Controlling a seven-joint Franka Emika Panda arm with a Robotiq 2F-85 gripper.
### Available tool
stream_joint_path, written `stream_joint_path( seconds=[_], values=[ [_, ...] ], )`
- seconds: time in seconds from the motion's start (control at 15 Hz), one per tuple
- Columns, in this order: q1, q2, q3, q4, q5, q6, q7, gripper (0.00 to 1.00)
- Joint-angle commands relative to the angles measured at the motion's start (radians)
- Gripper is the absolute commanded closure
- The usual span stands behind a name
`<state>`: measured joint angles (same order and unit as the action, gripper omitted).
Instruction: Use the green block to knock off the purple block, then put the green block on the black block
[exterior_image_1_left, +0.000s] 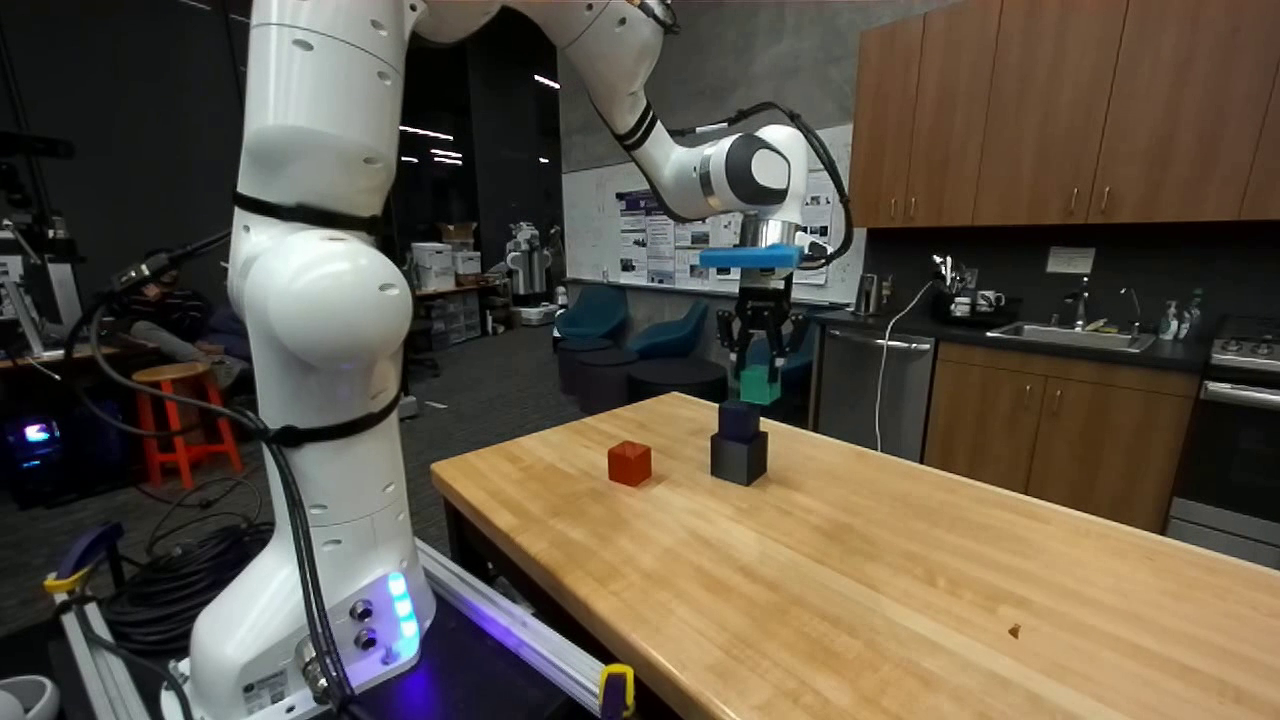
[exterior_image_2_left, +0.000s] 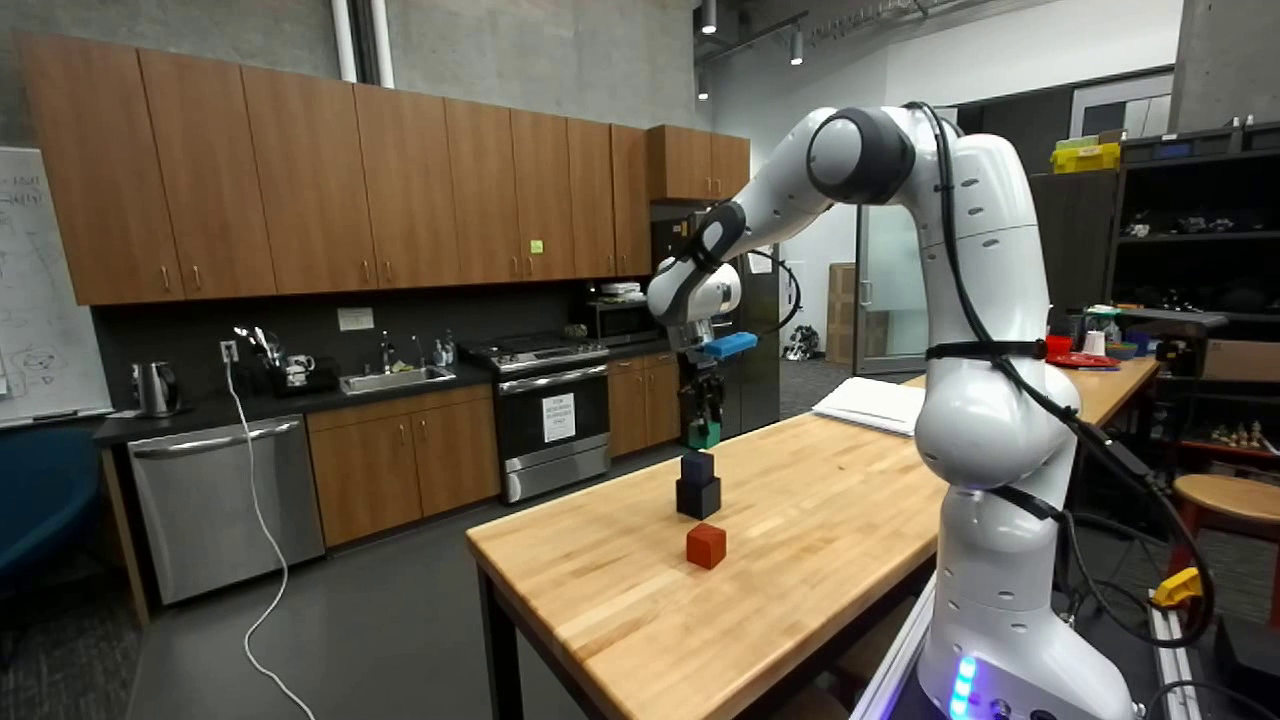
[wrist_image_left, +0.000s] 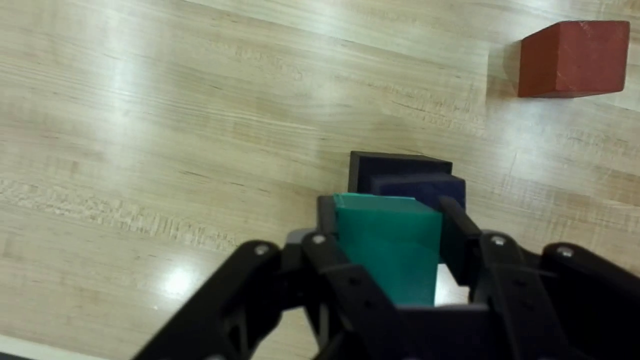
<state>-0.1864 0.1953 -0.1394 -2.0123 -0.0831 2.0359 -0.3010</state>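
My gripper (exterior_image_1_left: 760, 362) is shut on the green block (exterior_image_1_left: 760, 386), a teal cube held between its fingers off the table. The dark navy purple block (exterior_image_1_left: 739, 420) sits on the larger black block (exterior_image_1_left: 738, 459), which stands on the table. In both exterior views, the green block is higher than the purple block (exterior_image_2_left: 697, 466), close above it. The black block (exterior_image_2_left: 698, 498) also shows there. In the wrist view, the green block (wrist_image_left: 390, 250) fills the jaws (wrist_image_left: 389, 220) and partly hides the purple block (wrist_image_left: 425, 187) and black block (wrist_image_left: 382, 162). Whether green touches purple cannot be told.
A red cube (exterior_image_1_left: 629, 464) stands on the wooden table (exterior_image_1_left: 900, 590) near the stack; it also shows in the wrist view (wrist_image_left: 592, 60). The stack is near a long table edge. White papers (exterior_image_2_left: 870, 405) lie farther along the table. A small brown scrap (exterior_image_1_left: 1015, 631) lies on it.
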Motion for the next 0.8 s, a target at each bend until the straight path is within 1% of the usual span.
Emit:
stream_joint_path(
  seconds=[0.0,0.27,0.73],
  values=[
    [-0.017,0.019,-0.015,0.04,0.008,-0.012,0.012,0.74],
    [-0.024,0.046,-0.019,0.065,0.005,-0.019,0.016,0.74],
    [-0.019,0.093,-0.006,0.093,0.007,-0.026,0.014,0.74]
  ],
)
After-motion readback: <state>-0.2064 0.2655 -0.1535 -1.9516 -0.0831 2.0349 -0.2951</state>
